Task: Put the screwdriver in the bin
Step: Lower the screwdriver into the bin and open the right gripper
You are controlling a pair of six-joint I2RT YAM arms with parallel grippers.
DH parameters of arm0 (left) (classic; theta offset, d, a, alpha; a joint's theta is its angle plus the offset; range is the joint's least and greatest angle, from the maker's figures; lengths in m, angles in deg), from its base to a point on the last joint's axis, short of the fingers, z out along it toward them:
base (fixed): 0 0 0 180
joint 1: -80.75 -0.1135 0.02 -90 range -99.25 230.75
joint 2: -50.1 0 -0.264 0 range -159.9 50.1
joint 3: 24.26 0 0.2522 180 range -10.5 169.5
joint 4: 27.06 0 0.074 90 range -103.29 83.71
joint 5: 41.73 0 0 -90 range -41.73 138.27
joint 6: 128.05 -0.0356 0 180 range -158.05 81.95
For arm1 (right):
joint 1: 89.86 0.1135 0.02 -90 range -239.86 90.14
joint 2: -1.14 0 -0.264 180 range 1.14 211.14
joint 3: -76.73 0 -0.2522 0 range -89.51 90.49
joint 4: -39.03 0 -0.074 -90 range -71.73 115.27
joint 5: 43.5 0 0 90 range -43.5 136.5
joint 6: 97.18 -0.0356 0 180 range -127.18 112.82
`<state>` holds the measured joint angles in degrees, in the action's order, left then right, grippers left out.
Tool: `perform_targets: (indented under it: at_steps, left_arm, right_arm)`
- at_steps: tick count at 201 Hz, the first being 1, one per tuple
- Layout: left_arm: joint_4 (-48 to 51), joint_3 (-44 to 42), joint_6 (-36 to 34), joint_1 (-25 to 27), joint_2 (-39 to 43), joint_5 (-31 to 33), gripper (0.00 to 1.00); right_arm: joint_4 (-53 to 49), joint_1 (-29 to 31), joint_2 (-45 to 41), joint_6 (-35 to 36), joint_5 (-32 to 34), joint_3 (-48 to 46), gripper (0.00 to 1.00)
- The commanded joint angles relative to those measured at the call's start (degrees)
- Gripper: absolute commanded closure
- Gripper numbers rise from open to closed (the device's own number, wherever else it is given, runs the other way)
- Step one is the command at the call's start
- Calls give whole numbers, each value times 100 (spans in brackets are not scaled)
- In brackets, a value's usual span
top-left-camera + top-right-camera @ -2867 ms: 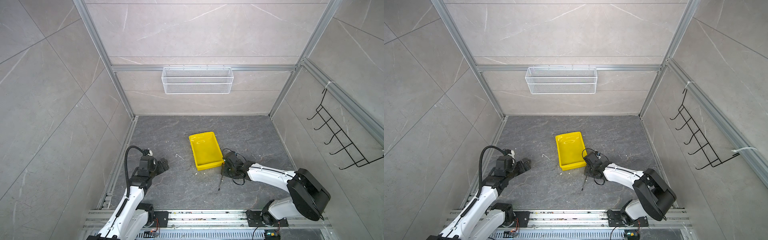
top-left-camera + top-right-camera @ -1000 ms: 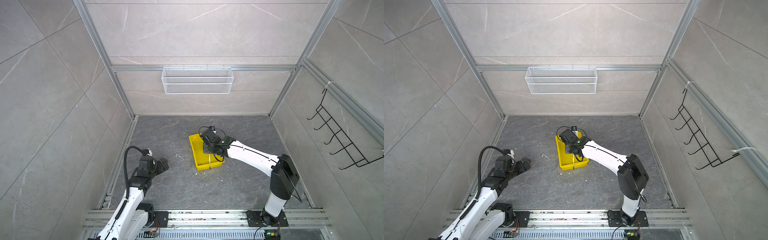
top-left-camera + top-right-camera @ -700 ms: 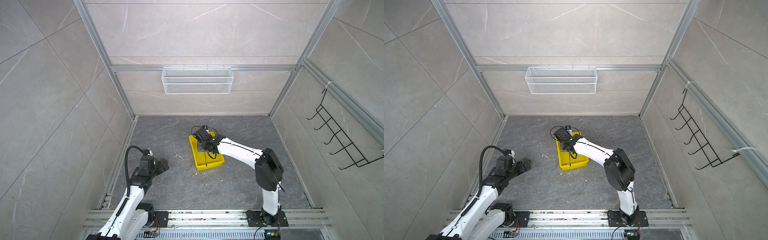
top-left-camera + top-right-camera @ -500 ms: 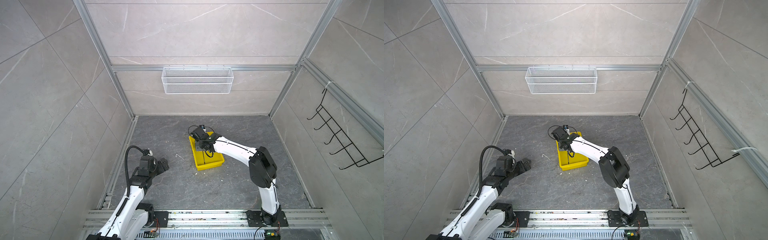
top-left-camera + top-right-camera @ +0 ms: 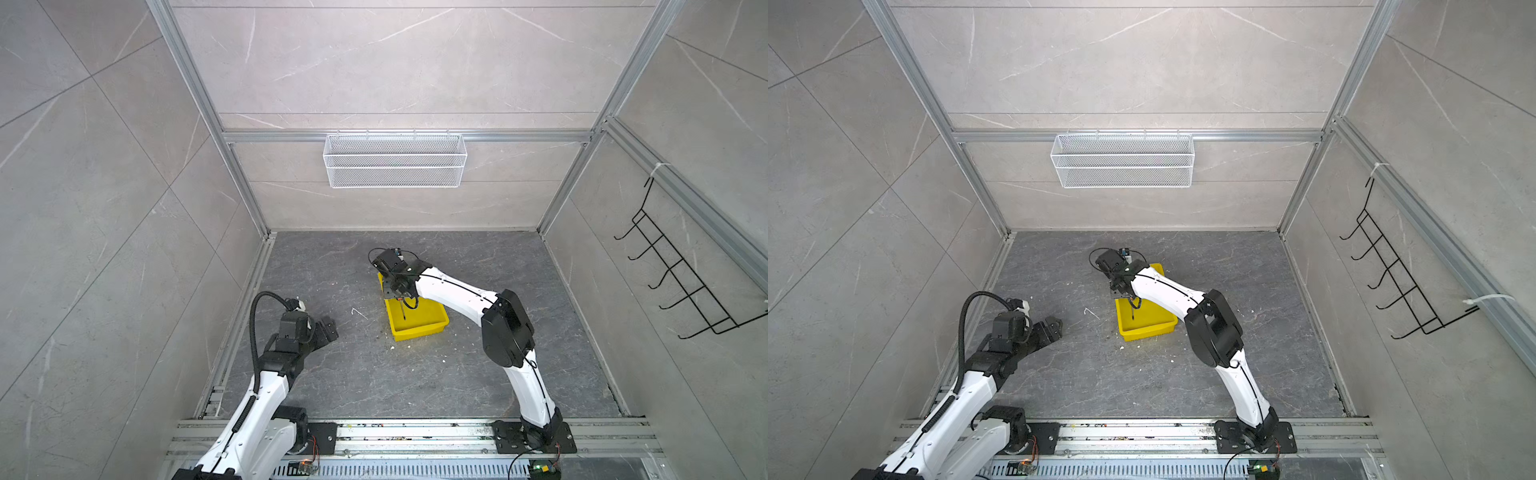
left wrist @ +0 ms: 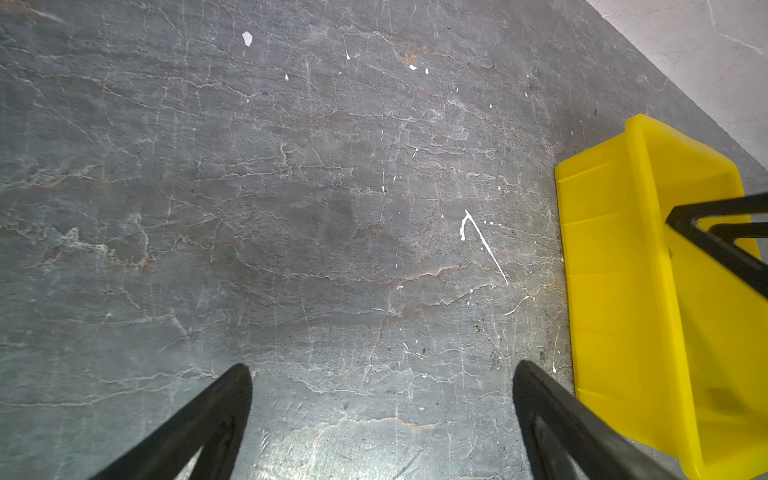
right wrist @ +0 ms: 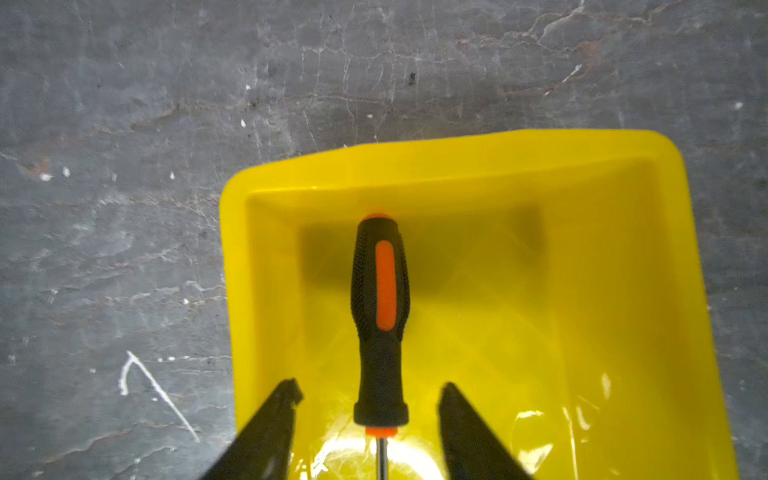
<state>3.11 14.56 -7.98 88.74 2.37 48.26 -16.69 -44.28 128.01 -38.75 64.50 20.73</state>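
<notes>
Right fingers spread, gaps beside screwdriver, inside bin

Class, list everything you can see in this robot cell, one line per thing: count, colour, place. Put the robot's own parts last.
floor: one, dark grey stone, white-flecked
bin: one, bright yellow, on the floor near the middle
screwdriver: one, orange-and-black handle, inside the bin
wire basket: one, white, hung on the back wall
hook rack: one, black, on the right-hand wall
left arm: one, white and black, front left
right arm: one, white and black, reaching from front right to the bin
left gripper: one, black, open, over floor left of the bin
right gripper: one, black, open, above the bin, fingers either side of the screwdriver handle, not touching
</notes>
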Motion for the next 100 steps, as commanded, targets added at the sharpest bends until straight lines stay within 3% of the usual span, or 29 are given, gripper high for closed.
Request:
perform_targets:
  at_steps: [1,29,60,100]
  left_arm:
    - [-9,159,53,-24,7,88,0]
    - [-41,146,61,-23,22,74,0]
    - [-2,190,55,-22,-86,45,0]
    - [-1,158,71,-20,-26,37,0]
  right_arm:
    - [-441,-15,-220,82,-179,124,22]
    - [-370,-26,-1147,317,-57,-309,1]
    - [-373,-119,-2450,490,208,-1227,1]
    - [-313,-94,-4583,-159,879,-3182,1]
